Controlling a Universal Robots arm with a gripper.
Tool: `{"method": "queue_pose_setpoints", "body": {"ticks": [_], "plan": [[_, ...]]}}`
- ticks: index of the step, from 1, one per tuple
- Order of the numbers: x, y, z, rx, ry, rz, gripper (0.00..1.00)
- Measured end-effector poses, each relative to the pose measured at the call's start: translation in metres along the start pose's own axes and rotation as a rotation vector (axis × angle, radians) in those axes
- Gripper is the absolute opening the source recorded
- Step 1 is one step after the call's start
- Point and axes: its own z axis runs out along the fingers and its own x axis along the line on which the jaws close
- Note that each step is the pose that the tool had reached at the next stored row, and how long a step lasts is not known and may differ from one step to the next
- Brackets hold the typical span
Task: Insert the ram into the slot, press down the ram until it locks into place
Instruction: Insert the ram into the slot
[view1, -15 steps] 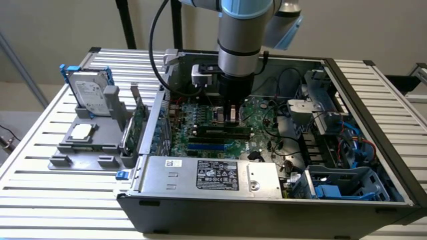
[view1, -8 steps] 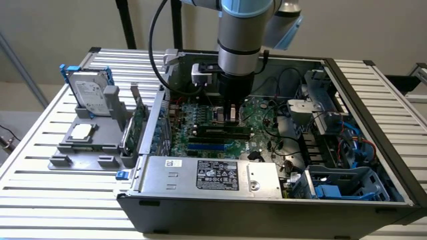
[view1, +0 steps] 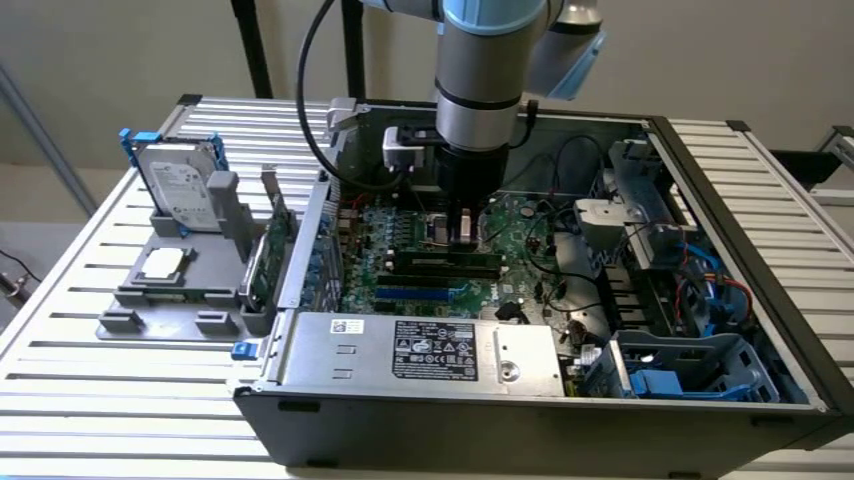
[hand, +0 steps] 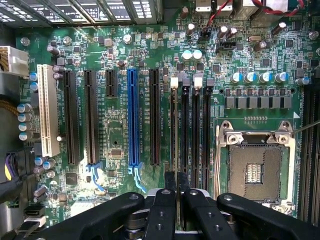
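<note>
We see the gripper (view1: 461, 232) low inside the open computer case (view1: 400, 400), directly over a bank of 4 parallel black memory slots on the motherboard (hand: 115, 135). In the wrist view its jaws stand nearly together, with only a thin gap. We judge that they pinch the ram (view1: 441, 261) at its middle, edge-on to that camera. In the exterior view the ram reads as a long dark bar lying along the slots just under the fingertips. The slot (hand: 174, 135) in line with the jaws is the one of the 4 nearest the black expansion slots, with a white end clip (hand: 174, 82) at its far end. We cannot tell whether the ram's lower edge has entered the slot or merely sits above it.

The 4 slots lie close together, so a small sideways error could set the ram on a slot wall or in the neighbouring slot. We cannot see the notch, and a reversed stick would jam under load. A slight tilt along the ram's length could seat 1 end and leave the other clip unlatched. With so narrow a grip at the middle, a hard push could make the ram slip in the jaws or flex the board.
</note>
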Motion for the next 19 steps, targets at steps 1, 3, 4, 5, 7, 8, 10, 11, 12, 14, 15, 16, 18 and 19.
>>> {"method": "queue_pose_setpoints", "body": {"ticks": [1,3,4,5,7,8,10,11,12,14,15,16,18,19], "plan": [[0.0000,0.0000,0.0000,-0.0001,0.0000,0.002,0.13],[0.0000,0.0000,0.0000,-0.0003,0.0001,0.007,0.13],[0.0000,0.0000,0.0000,-0.0004,0.0001,0.009,0.13],[0.0000,0.0001,0.0000,-0.0005,0.0001,0.012,0.13],[0.0000,0.0001,0.0000,-0.0006,0.0001,0.015,0.13],[0.0000,0.0001,0.0000,-0.0007,0.0001,0.015,0.13],[0.0000,0.0004,0.0000,-0.0007,0.0000,0.016,0.13],[0.0000,0.0006,0.0000,-0.0007,-0.0001,0.016,0.13],[0.0000,0.0008,0.0000,-0.0007,0.0000,0.016,0.13],[0.0001,0.0010,0.0000,-0.0007,0.0001,0.016,0.13],[0.0000,0.0010,0.0000,-0.0006,0.0000,0.016,0.13],[0.0001,0.0010,0.0001,-0.0007,0.0001,0.016,0.13],[0.0001,0.0010,0.0003,-0.0007,0.0002,0.016,0.13],[0.0000,0.0010,0.0005,-0.0007,0.0001,0.016,0.13]]}}
